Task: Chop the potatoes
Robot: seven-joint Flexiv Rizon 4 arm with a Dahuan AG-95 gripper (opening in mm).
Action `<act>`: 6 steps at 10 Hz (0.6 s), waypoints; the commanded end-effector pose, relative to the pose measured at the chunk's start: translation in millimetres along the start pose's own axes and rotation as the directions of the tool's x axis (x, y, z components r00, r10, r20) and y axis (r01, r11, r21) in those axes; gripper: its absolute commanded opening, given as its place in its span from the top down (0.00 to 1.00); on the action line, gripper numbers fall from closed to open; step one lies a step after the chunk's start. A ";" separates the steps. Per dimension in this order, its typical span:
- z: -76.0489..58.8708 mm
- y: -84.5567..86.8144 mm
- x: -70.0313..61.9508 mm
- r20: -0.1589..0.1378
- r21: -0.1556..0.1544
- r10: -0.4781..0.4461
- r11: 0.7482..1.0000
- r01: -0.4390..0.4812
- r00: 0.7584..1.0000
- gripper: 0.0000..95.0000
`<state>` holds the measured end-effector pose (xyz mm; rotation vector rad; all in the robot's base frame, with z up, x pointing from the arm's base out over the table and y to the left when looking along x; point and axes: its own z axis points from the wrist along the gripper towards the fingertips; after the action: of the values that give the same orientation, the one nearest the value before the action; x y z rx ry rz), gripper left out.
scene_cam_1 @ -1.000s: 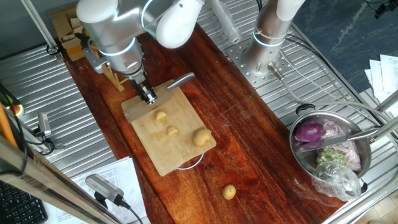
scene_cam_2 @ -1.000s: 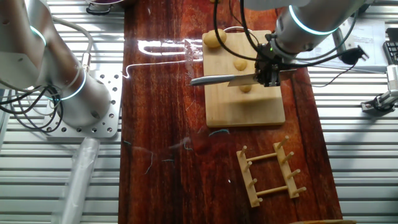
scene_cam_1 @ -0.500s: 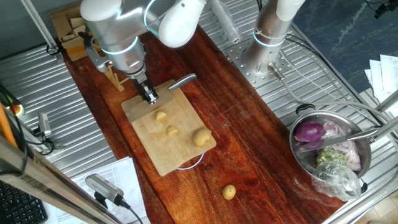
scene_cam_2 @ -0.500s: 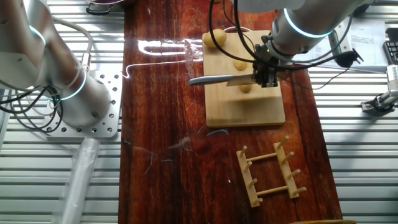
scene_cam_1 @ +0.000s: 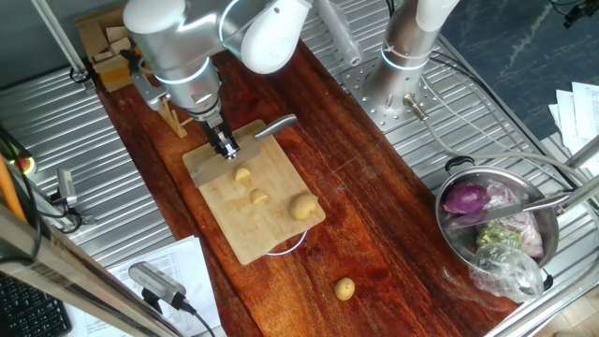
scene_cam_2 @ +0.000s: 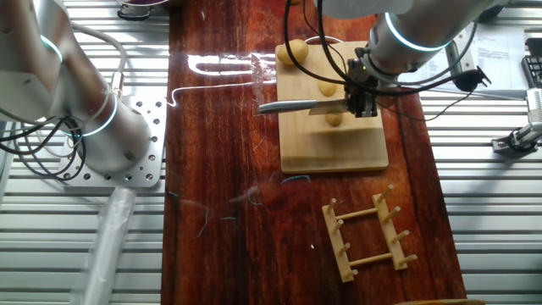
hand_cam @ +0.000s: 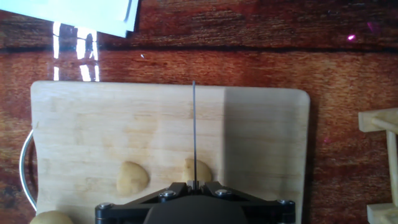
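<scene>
The gripper [scene_cam_1: 225, 147] hangs over the far left end of the wooden cutting board [scene_cam_1: 245, 223], its jaws clamped on the blade end of a knife [scene_cam_1: 272, 125]; the knife's grey handle sticks out past the board's edge over the dark red wood of the tabletop [scene_cam_1: 374, 206]. In the other fixed view the knife [scene_cam_2: 292, 107] lies level, pointing left from the gripper [scene_cam_2: 362, 100], with the blade above the board [scene_cam_2: 334, 148].

Three potatoes sit on the board. The smallest potato [scene_cam_1: 242, 174] lies just beside the gripper, a second small potato [scene_cam_1: 259, 197] is near it toward the middle, and the largest potato [scene_cam_1: 302, 206] rests close to the board's right edge. A fourth potato [scene_cam_1: 344, 288] lies off the board on the bare tabletop, well apart from the others, toward the near side.

The hand view looks straight down the thin edge of the blade [hand_cam: 194, 134]. One small potato [hand_cam: 200, 170] sits right under the blade line, close to the gripper, and another [hand_cam: 132, 177] is just to its left, both on the board [hand_cam: 261, 155]. A bit of the largest one [hand_cam: 51, 217] shows at the lower left corner.

To the right stands a metal pot [scene_cam_1: 453, 245] holding a purple onion [scene_cam_1: 464, 199] and other scraps, and a small wooden rack [scene_cam_2: 366, 233] lies near the board
</scene>
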<state>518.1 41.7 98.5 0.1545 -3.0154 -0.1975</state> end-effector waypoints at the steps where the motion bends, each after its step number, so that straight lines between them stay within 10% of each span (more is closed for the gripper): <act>1: 2.2 0.7 -1.2 -0.002 0.000 0.000 1.000 0.000 1.000 1.00; 6: 5.9 -0.2 -1.6 -0.001 0.003 0.009 1.000 -0.009 1.000 1.00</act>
<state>519.1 42.5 92.4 0.1375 -3.0162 -0.1931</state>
